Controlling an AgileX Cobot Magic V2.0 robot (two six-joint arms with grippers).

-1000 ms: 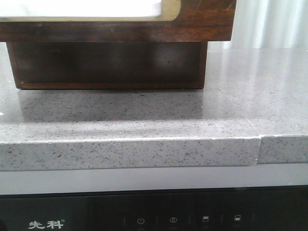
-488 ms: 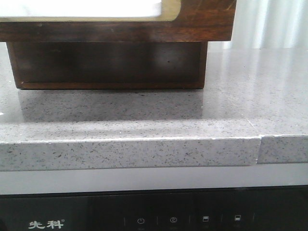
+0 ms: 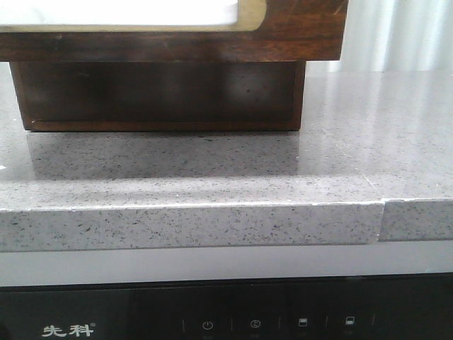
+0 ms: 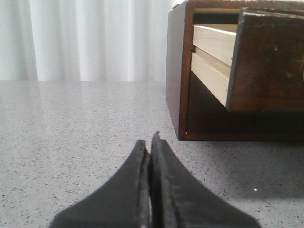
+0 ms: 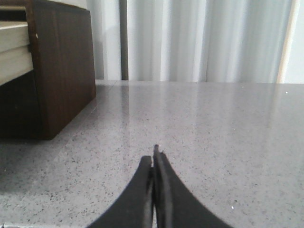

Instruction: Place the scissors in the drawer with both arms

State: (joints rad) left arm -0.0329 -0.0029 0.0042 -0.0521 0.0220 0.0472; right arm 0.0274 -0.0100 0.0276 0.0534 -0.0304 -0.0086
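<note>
The drawer (image 3: 297, 32) with its dark brown front and white panel in a cream frame fills the top of the front view, pulled out of its dark cabinet (image 3: 159, 95). In the left wrist view the drawer (image 4: 266, 61) stands out from the cabinet, its pale wooden side showing. My left gripper (image 4: 148, 142) is shut and empty, low over the counter, short of the cabinet's corner. My right gripper (image 5: 153, 154) is shut and empty over the counter, beside the cabinet (image 5: 64, 66). The scissors are out of view. Neither arm shows in the front view.
The grey speckled stone counter (image 3: 283, 177) has a front edge with a seam (image 3: 382, 212) at the right. A black appliance panel (image 3: 226, 315) sits below it. White curtains (image 5: 199, 38) hang behind the counter.
</note>
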